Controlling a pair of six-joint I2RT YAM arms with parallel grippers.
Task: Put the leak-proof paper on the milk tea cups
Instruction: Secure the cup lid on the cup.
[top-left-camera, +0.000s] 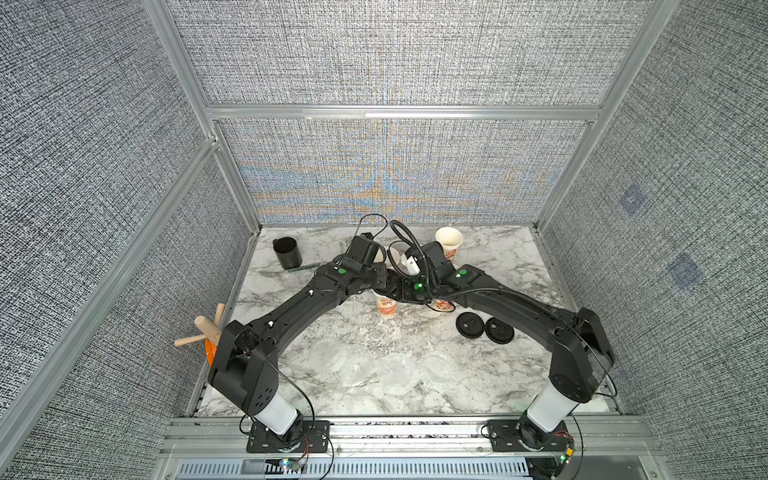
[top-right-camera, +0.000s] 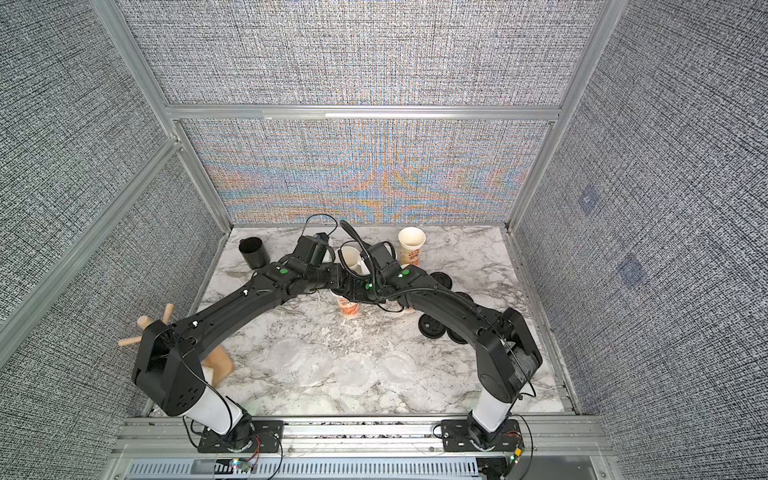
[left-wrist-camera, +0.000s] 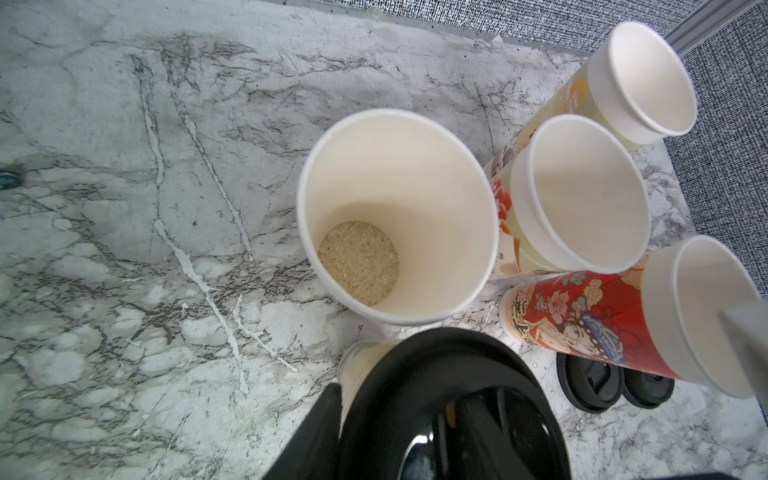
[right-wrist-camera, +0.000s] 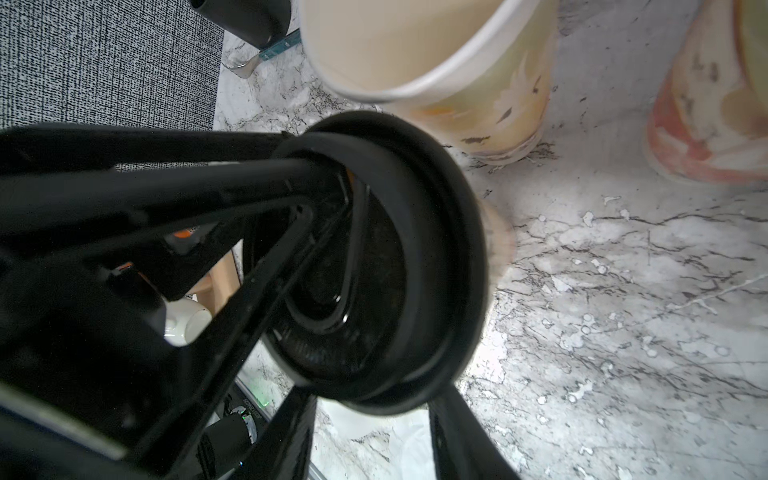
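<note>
The marble counter (top-left-camera: 478, 399) fills the booth floor. Both arms come in from the near corners & meet at far ctr, over the milk tea cups (top-left-camera: 449, 243) (five, all upright, grouped far ctr to far right). Four stand open, incl. one w/ pale grains (left-wrist-camera: 357, 262) at its bottom. The fifth, the lidded cup (top-left-camera: 386, 307), is the nearest of the group & wears a black lid (left-wrist-camera: 449, 374).

A wooden peg stand (top-left-camera: 203, 330) sits at the left edge. A plain black cup (top-left-camera: 286, 251) stands far left, well apart from the rest.

The leak-proof paper (top-left-camera: 395, 370) lies flat on the near ctr of the counter, several sheets in an overlapping row, well apart from the cups. Four spare lids (top-left-camera: 484, 326) lie on the counter, right of the lidded cup.

The left hand (right-wrist-camera: 328, 187) rests on top of the black lid, its fingers apart. The right hand (right-wrist-camera: 374, 424) has fingers on either side of the lidded cup just under the lid (contact unclear, so I can't tell if it is clamped).
</note>
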